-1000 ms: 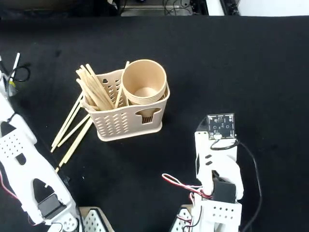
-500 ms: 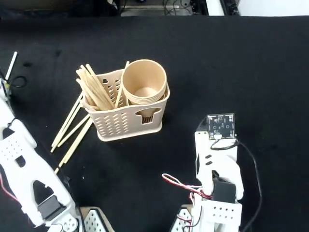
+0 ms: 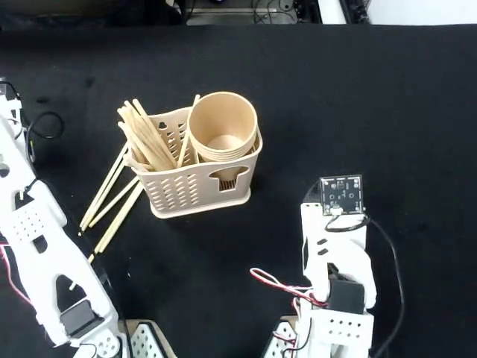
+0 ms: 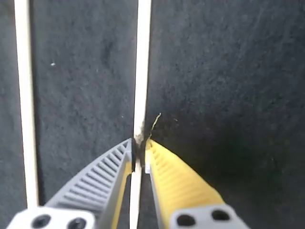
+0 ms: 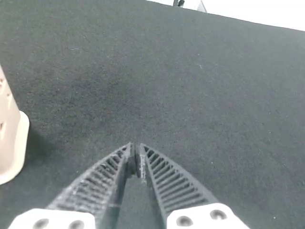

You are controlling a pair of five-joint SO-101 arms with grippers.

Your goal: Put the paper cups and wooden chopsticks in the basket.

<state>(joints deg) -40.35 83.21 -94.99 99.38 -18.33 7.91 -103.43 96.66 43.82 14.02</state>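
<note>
The beige basket [image 3: 195,188] stands left of the table's middle. Stacked paper cups [image 3: 222,128] sit in its right half and a bundle of wooden chopsticks [image 3: 144,139] in its left. Several more chopsticks [image 3: 110,200] lie slanted on the table against its left side. My left arm [image 3: 30,224] runs up the far left edge. In its wrist view the left gripper [image 4: 139,152] is shut on a pale chopstick [image 4: 142,71], and a second stick [image 4: 23,95] runs parallel beside it. My right gripper [image 5: 136,160] is shut on nothing, just above the black table.
The right arm [image 3: 334,253] is folded at the front right, its camera board [image 3: 341,195] facing up. The basket's foot [image 5: 10,143] shows at the edge of the right wrist view. Cables [image 3: 45,125] lie at the far left. Black cloth covers the table.
The left arm has swung towards the left edge of the high view, carrying the held chopstick out of that picture. The right arm, basket and cups have not moved.
</note>
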